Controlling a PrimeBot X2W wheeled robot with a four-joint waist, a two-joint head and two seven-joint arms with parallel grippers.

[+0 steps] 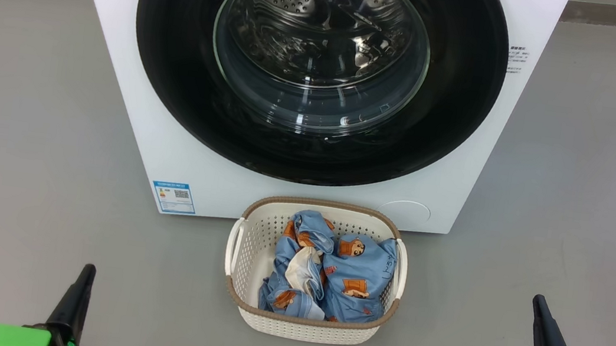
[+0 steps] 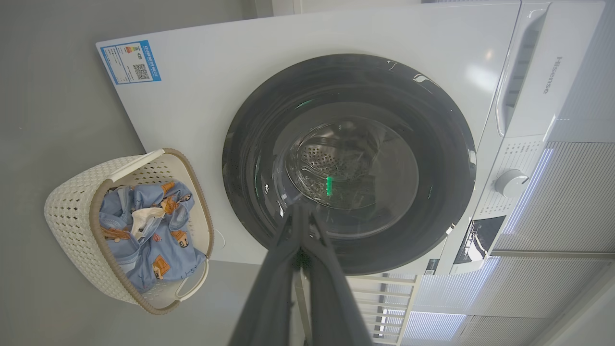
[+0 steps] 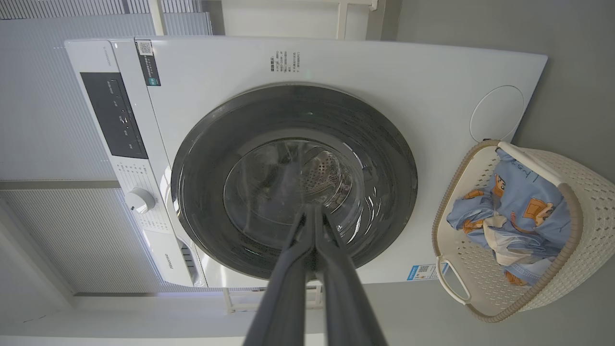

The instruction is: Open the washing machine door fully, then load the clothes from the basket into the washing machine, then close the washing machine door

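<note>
Before the washing machine [image 1: 211, 184], the basket [image 1: 299, 327] of clothes [image 1: 357, 275] is set on the floor [image 1: 18, 158]; the door [image 1: 176, 90] is shut. Left gripper [image 1: 86, 278] and right gripper [image 1: 540, 311] are closed, empty. The door's rim should be hooked and swung fully wide.

Grey floor [image 1: 18, 158], white washing machine [image 1: 212, 178] standing on it, cream basket [image 1: 299, 327] just in front

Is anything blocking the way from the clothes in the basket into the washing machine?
Yes. The washing machine door is shut over the opening, behind and above the basket holding the clothes. Nothing visible stands between the left claw or right claw and that door.
</note>
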